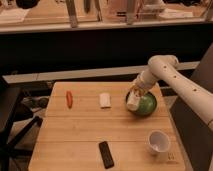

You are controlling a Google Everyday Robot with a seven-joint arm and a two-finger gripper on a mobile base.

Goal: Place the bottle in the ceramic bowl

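Observation:
The ceramic bowl, green inside with a dark rim, sits on the wooden table at its right side. The pale bottle is held by my gripper at the bowl's left rim, tilted over the edge. The white arm reaches down to it from the upper right. The gripper is shut on the bottle.
A white cup stands near the table's front right. A flat white packet lies left of the bowl. A red-orange item lies at the left. A black rectangular device lies near the front edge. Dark chairs flank the table.

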